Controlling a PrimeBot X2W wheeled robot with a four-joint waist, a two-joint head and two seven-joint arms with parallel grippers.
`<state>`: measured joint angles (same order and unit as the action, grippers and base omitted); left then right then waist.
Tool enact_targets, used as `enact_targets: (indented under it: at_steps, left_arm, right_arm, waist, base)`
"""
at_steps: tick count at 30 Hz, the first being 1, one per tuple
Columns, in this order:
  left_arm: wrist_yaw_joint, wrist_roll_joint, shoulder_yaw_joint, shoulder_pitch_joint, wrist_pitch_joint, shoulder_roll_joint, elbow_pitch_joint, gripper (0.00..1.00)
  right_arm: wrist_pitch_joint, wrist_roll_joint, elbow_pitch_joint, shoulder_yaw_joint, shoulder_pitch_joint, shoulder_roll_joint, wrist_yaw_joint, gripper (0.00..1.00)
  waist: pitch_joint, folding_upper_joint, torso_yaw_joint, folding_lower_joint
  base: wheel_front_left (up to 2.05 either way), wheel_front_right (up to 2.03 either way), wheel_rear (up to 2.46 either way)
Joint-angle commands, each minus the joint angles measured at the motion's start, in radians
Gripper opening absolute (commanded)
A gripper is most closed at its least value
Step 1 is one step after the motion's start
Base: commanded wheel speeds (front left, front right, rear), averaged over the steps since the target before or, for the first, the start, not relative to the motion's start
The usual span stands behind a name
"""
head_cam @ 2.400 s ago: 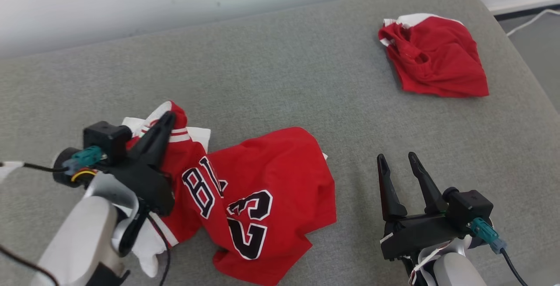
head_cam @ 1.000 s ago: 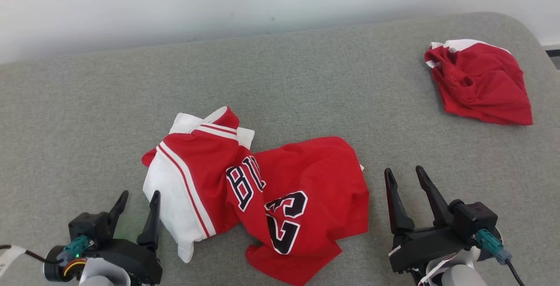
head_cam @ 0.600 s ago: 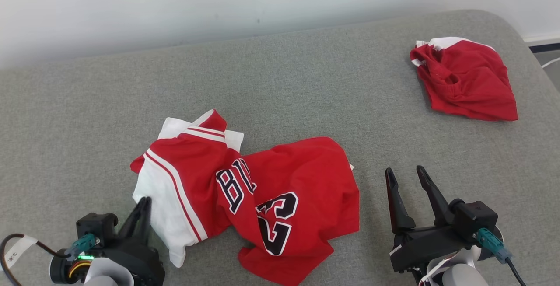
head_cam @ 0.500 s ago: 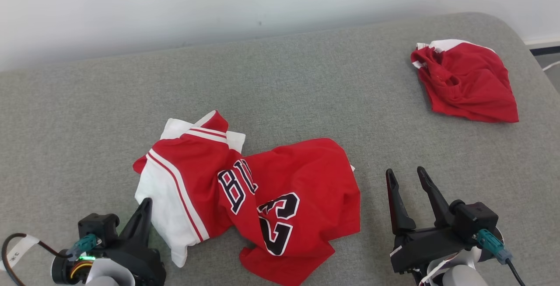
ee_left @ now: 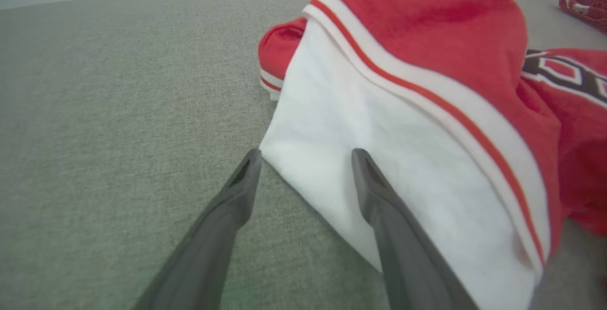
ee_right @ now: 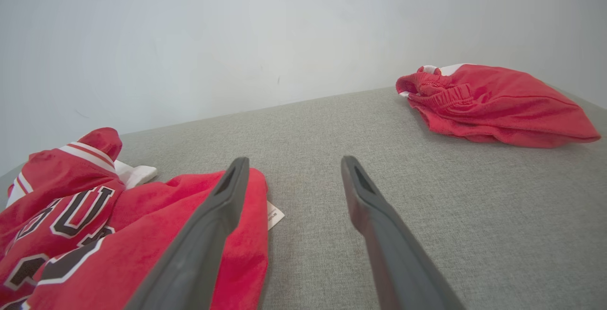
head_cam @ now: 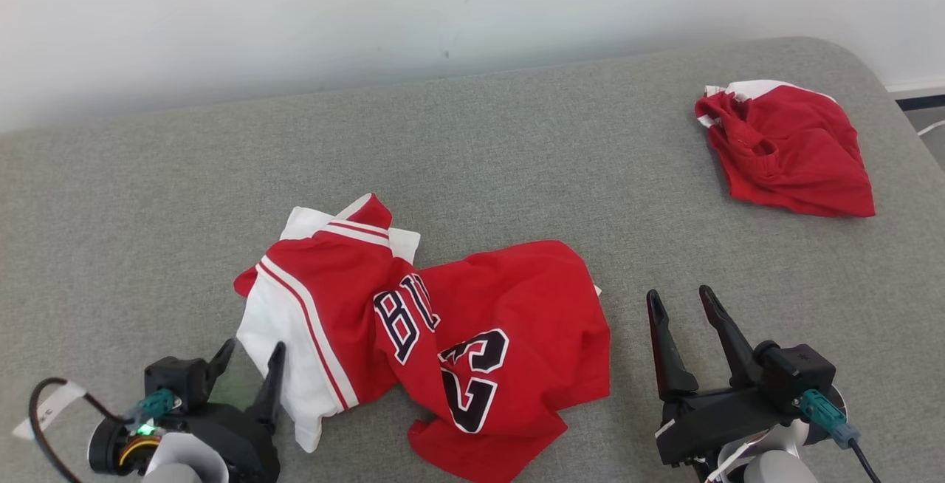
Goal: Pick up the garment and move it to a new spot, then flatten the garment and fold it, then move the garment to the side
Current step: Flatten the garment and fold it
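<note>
The garment (head_cam: 443, 335) is a crumpled red and white jersey with black lettering, lying on the grey cushion in the lower middle of the head view. My left gripper (head_cam: 251, 359) is open at its near left edge. In the left wrist view the white hem corner (ee_left: 313, 158) lies between my left fingers (ee_left: 237, 191), one finger on the cushion and the other over the white cloth. My right gripper (head_cam: 679, 304) is open, just right of the jersey, holding nothing. The right wrist view shows the jersey (ee_right: 95, 224) at the lower left, behind the gripper's (ee_right: 294, 170) left finger.
A second crumpled red garment (head_cam: 786, 147) lies at the far right of the grey cushion (head_cam: 517, 143), and shows too in the right wrist view (ee_right: 493, 104). A pale wall (head_cam: 369, 3) runs behind. The cushion's rounded right edge (head_cam: 897, 99) drops to the floor.
My left gripper shut near the jersey's white hem half a second ago and is open again now, fingers astride the hem corner. The right gripper has stayed still. The camera shifted slightly.
</note>
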<state>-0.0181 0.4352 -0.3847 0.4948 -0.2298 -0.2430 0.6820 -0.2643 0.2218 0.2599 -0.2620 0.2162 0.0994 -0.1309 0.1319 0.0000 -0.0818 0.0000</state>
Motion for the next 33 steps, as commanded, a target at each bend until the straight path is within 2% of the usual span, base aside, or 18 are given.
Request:
enact_targets:
  at_steps: [1, 9, 15, 16, 18, 28, 33]
  left_arm:
    - [-0.008, -0.013, -0.01, 0.019, 0.009, -0.008, 0.008, 1.0]
    - [-0.077, -0.035, -0.076, 0.116, 0.139, -0.068, 0.041, 1.0]
    - [-0.108, 0.036, -0.108, 0.146, 0.285, -0.097, 0.048, 1.0]
    - [-0.11, 0.056, -0.115, 0.147, 0.309, -0.103, 0.047, 0.82]
    - [-0.11, 0.081, -0.12, 0.149, 0.319, -0.114, 0.026, 0.0]
    - [-0.111, 0.154, -0.155, 0.115, 0.355, -0.169, -0.082, 0.0]
    - [-0.075, 0.146, -0.155, 0.066, 0.359, -0.195, -0.188, 0.0]
  right_arm:
    - [-0.002, 0.005, -0.001, -0.003, -0.004, 0.005, 0.0, 1.0]
    - [-0.002, 0.006, 0.001, -0.007, 0.009, -0.001, 0.0, 1.0]
    - [-0.002, 0.012, 0.005, -0.019, 0.023, -0.008, 0.0, 1.0]
    - [-0.002, 0.013, 0.005, -0.019, 0.027, -0.009, 0.0, 1.0]
    - [-0.002, 0.016, 0.001, -0.017, 0.031, -0.012, 0.0, 1.0]
    - [-0.002, 0.011, 0.005, -0.004, 0.011, -0.022, 0.0, 1.0]
    - [-0.002, 0.009, 0.008, 0.005, -0.006, -0.025, 0.0, 1.0]
  waist:
    - [0.003, 0.0, -0.003, 0.0]
    - [0.021, 0.0, -0.022, 0.0]
    - [0.029, 0.0, -0.044, 0.0]
    - [0.031, 0.0, -0.049, 0.0]
    - [0.034, 0.0, -0.055, 0.0]
    - [0.011, 0.0, -0.042, 0.0]
    - [-0.017, 0.0, -0.022, 0.0]
  base:
    - [0.0, 0.0, 0.0]
    - [0.0, 0.0, 0.0]
    - [0.0, 0.0, 0.0]
    - [0.0, 0.0, 0.0]
    - [0.0, 0.0, 0.0]
    - [0.0, 0.0, 0.0]
    - [0.0, 0.0, 0.0]
